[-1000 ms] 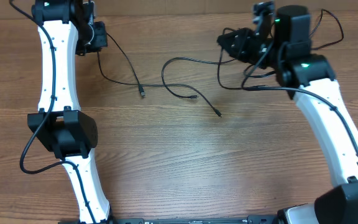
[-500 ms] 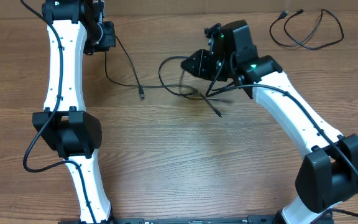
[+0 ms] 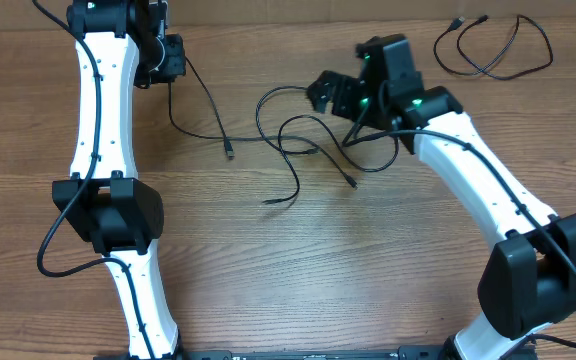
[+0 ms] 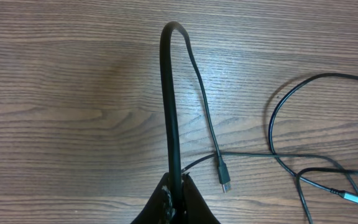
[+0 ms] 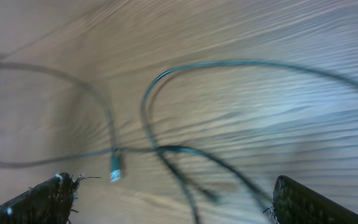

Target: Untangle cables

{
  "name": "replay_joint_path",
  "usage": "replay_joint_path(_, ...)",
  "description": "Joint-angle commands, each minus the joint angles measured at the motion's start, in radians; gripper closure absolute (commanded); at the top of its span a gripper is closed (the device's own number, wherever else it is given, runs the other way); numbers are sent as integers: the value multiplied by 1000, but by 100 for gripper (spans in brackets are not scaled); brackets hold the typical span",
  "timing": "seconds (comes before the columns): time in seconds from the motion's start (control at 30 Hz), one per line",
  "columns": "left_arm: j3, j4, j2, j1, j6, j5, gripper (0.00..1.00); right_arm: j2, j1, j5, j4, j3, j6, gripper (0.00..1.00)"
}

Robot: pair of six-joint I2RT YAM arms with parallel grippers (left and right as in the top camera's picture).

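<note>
So here's where I'm at: the thin black cables [image 3: 290, 140] with small plug ends are lying in a loose tangle around the middle of the brown wood-grain desk [image 3: 368, 280], with loops crossing over each other. One strand runs out of the tangle to the left and up into the left pincer [image 3: 171, 58], which is clamped right down on it. On the left wrist cam the cord arches away from the closed tips and drops back to a small black plug [image 4: 226, 185] lying flat on the wood, just left of the tangle. The right pincer [image 3: 330, 95] hangs over the tangle's far right side, spread wide with nothing in it. On its wrist cam the two fingertips [image 5: 48, 196] sit way out at the bottom corners, and the strands on the desk beyond them are pretty blurry. I can't tell from above whether it's brushing any strand. Two more plug ends stick out on the near side of the tangle, one toward the right [image 3: 353, 184] and one a bit further out [image 3: 268, 202]. There's also a separate loosely coiled black cable [image 3: 493, 55] well away from the tangle, at the far right edge of the desk, clear of both arms.
</note>
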Motion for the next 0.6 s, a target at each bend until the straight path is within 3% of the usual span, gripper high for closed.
replay_joint_path(0.0, 16, 3, -30, -4, 39, -3, 96, 1, -73, 52, -12, -1, -57, 0)
replay_joint_path(0.23, 16, 4, -30, -4, 39, -3, 96, 6, -186, 51, -83, -2, -208, 0)
replay_joint_path(0.57, 16, 10, -30, -4, 39, -3, 96, 106, -260, 47, -97, -2, -278, 0)
